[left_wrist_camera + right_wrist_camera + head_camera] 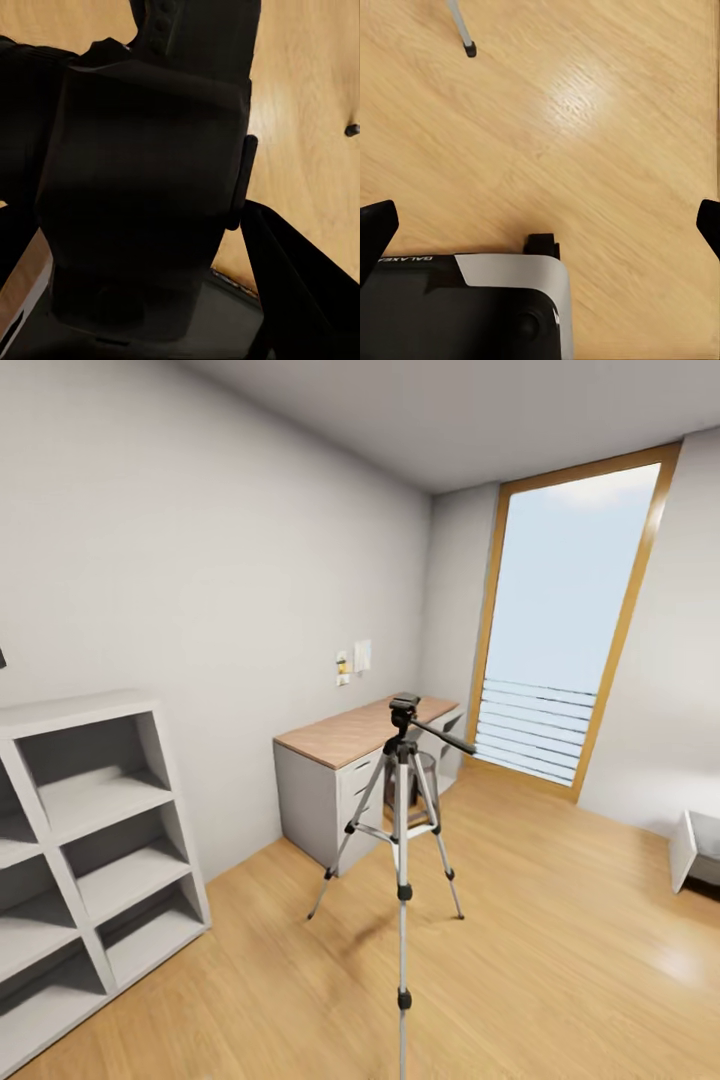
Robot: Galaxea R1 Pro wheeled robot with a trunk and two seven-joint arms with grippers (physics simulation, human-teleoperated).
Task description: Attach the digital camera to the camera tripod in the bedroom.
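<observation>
The camera tripod (403, 800) stands upright on the wood floor in the middle of the head view, its black head and pan handle level with the desk behind it. A chunky black body, the digital camera (142, 150), sits between the dark fingers of my left gripper (150, 262), which is shut on it. My right gripper (540, 221) hangs over the bare floor, open, its fingertips (375, 225) far apart at the picture's edges. One silver tripod leg with a black foot (470, 50) shows in the right wrist view.
Grey cubby shelves (90, 840) stand against the left wall. A wood-topped desk (345, 745) is behind the tripod, a tall window (565, 630) beyond it, and a bed corner (697, 850) at the right. Open floor lies right of the tripod. My base (472, 307) shows below the right gripper.
</observation>
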